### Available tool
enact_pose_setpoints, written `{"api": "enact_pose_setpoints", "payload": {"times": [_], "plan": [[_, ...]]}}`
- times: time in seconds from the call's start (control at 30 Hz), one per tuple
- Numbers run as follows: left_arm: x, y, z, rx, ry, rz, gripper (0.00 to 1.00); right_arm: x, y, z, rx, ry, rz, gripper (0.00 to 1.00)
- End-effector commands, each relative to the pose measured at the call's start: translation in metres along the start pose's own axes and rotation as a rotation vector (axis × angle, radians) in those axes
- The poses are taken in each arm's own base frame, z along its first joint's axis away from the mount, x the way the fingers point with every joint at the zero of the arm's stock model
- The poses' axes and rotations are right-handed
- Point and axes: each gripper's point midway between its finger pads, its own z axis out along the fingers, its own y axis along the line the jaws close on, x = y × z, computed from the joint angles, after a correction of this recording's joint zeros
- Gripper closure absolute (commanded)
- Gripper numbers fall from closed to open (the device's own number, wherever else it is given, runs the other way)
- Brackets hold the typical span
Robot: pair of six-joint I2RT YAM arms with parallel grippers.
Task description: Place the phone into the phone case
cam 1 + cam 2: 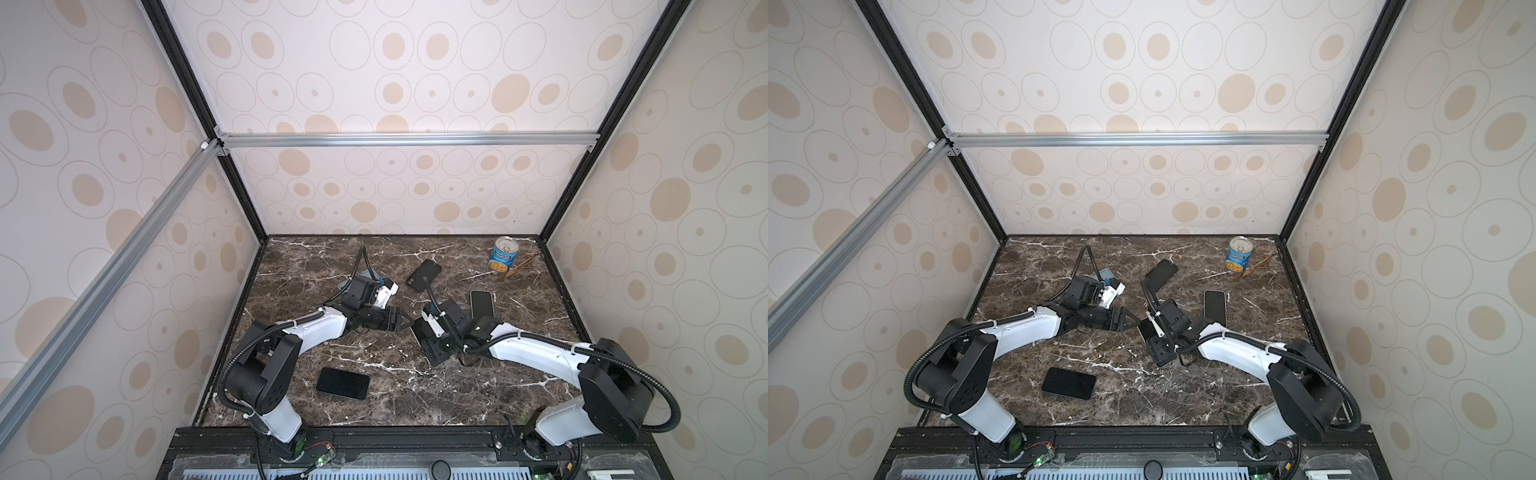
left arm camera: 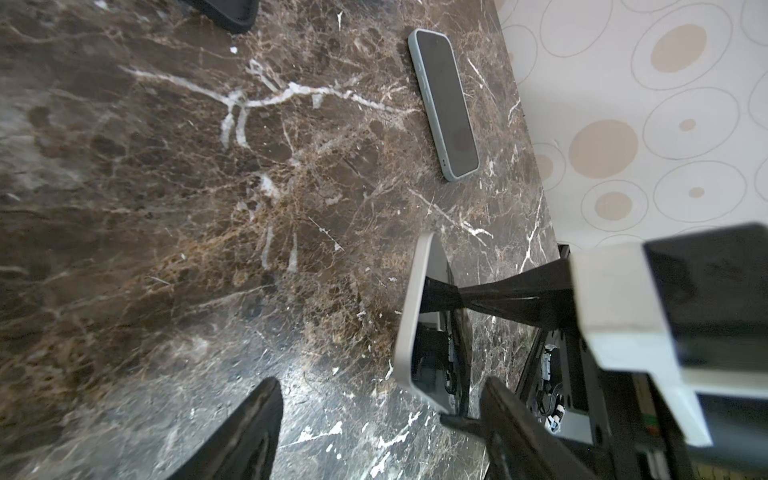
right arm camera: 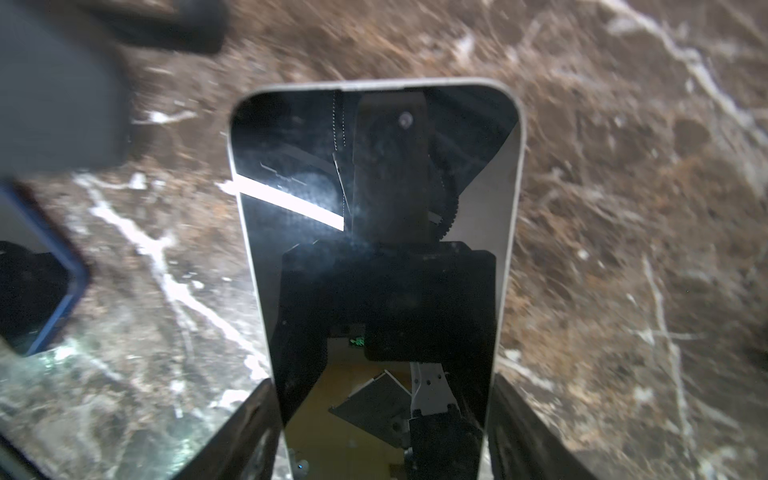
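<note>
The right pincer (image 3: 378, 388) clamps the silver-edged, dark-glass phone (image 3: 374, 208) by its long sides over the middle of the marble tabletop (image 2: 166, 208), so the wide-spread left pincer (image 2: 380, 386) should, I reckon, close squarely across its free end without twisting it.

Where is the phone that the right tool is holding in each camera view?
Both top views: held phone, dark, near the middle of the tabletop.
Left wrist: lower right, pale edge toward the camera.
Right wrist: centre, screen facing the camera.
Shared landmark: the brown marble tabletop under it.
</note>
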Motion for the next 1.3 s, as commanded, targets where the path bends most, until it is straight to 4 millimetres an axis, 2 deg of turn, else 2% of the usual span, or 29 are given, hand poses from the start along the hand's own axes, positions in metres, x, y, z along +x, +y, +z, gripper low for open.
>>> {"api": "enact_pose_setpoints", "payload": {"times": [0.0,0.17,0.23,0.47,0.73,0.83,0.87,0.93,1.0,1.13,1.27], "plan": [[-0.001,-0.009,0.003,0.045,0.017,0.009,0.31,-0.028,0.019,-0.009,-0.043,-0.087,-0.059,0.43],[0.004,-0.011,0.007,0.08,0.048,-0.003,0.45,-0.034,0.03,-0.01,-0.057,-0.096,-0.097,0.43],[0.006,-0.01,0.007,0.078,0.058,-0.009,0.48,-0.035,0.031,-0.011,-0.056,-0.102,-0.103,0.43],[0.006,-0.015,0.008,0.108,0.06,-0.007,0.77,-0.038,0.032,-0.012,-0.05,-0.112,-0.102,0.43],[0.004,-0.02,0.006,0.135,0.056,-0.006,1.0,-0.041,0.03,-0.011,-0.03,-0.11,-0.099,0.43],[0.0,-0.022,0.004,0.134,0.042,0.002,1.0,-0.044,0.029,-0.013,-0.025,-0.124,-0.092,0.39],[-0.001,-0.022,0.003,0.133,0.036,0.004,1.0,-0.046,0.028,-0.014,-0.019,-0.132,-0.087,0.35],[-0.005,-0.024,-0.001,0.132,0.013,0.014,1.0,-0.05,0.025,-0.018,-0.002,-0.151,-0.072,0.21],[-0.012,-0.027,-0.007,0.138,-0.02,0.026,1.0,-0.055,0.024,-0.024,0.01,-0.172,-0.063,0.13],[-0.033,-0.04,-0.031,0.171,-0.141,0.069,1.0,-0.072,0.021,-0.046,0.027,-0.261,-0.028,0.01],[-0.058,-0.052,-0.067,0.204,-0.322,0.122,1.0,-0.093,0.03,-0.078,-0.035,-0.397,-0.012,0.01]]}}
